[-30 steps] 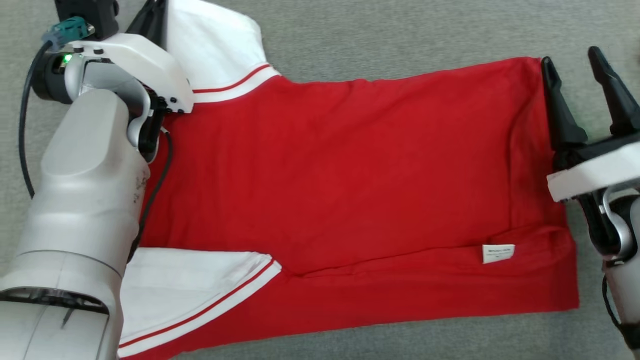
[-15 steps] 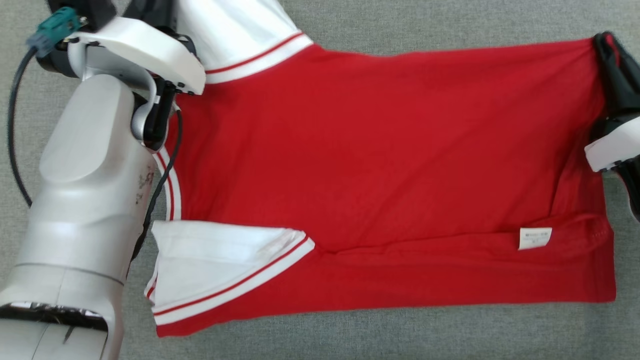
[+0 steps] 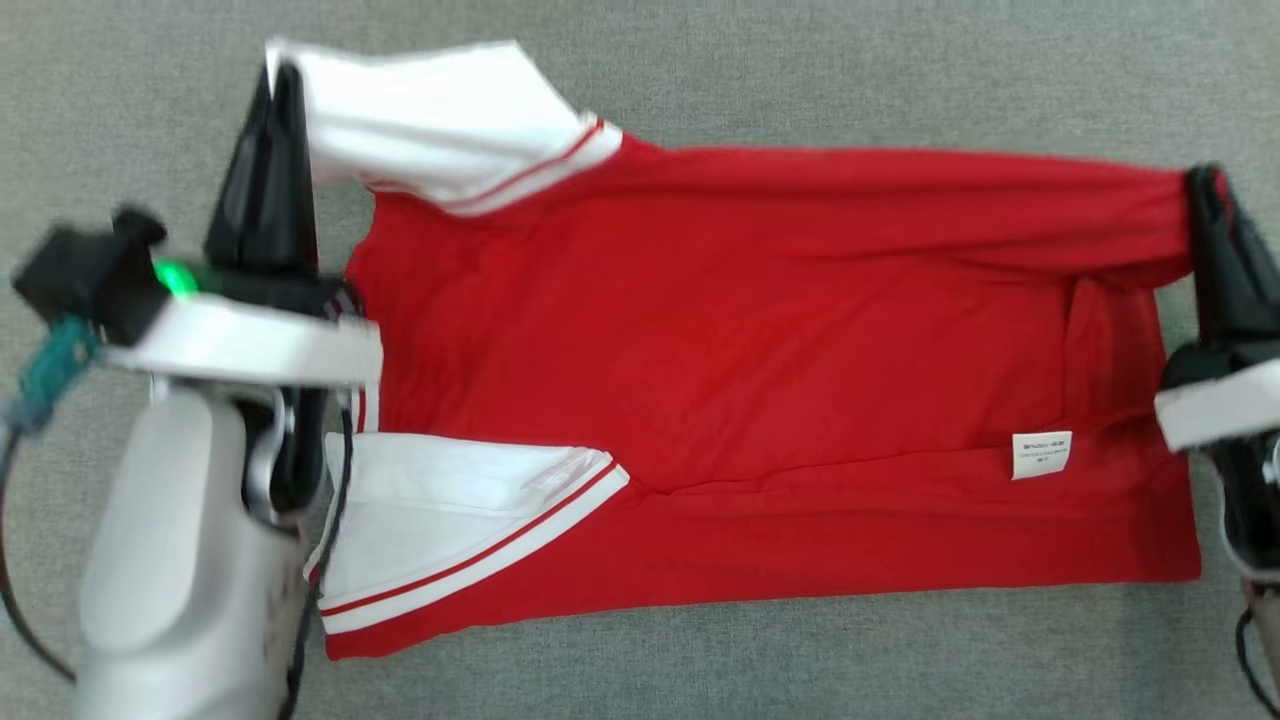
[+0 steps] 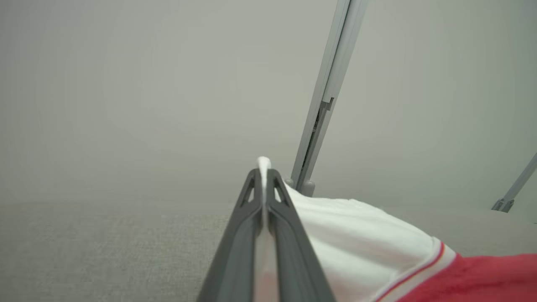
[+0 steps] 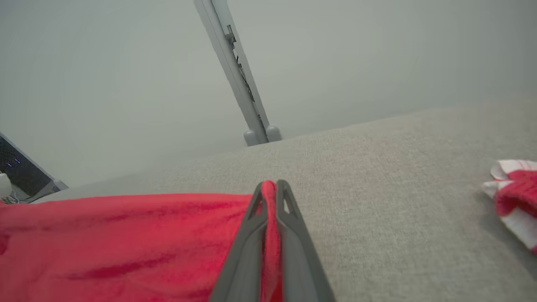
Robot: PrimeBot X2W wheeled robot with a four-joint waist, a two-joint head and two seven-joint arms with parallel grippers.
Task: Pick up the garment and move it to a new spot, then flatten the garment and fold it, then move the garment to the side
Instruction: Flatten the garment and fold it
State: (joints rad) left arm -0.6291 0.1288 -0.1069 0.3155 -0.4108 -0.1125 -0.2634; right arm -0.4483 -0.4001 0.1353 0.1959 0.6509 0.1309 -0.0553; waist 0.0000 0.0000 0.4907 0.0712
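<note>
**Left end effector** (image 3: 283,85): you have its two dark fingers pressed together on the far white sleeve (image 3: 430,110) of the shirt (image 3: 760,340). In the left wrist view a sliver of white cloth pokes out past the tips. The fingers point away from the robot. The pale forearm rises from the lower left corner, the white wrist housing lies crosswise, and a green light (image 3: 175,278) is lit.

**Right end effector** (image 3: 1207,185): it is clamped on the far right corner of the red hem. Your right wrist view shows red cloth pinched between the fingers up to the tips. The frame edge cuts off the arm behind the white wrist block.

**Shirt**: it has a red body and white sleeves with a red stripe, and it lies sideways across the grey tabletop (image 3: 800,60). The sleeves are on your left and the hem is on your right. The far edge of the red body is drawn in a nearly straight line between the far sleeve and the right end effector. The near sleeve (image 3: 450,520) and near edge lie flat. There is a white label (image 3: 1041,455) near the hem, its print too small to read.

**Hard to make out**:
- The left arm and far sleeve are blurred in the head view.
- The left wrist hides the neckline.
- A red-and-white cloth (image 5: 514,197) is cut off at the edge of the right wrist view, and you cannot tell what it is.
- A grey post (image 5: 235,71) stands behind the tabletop.
</note>
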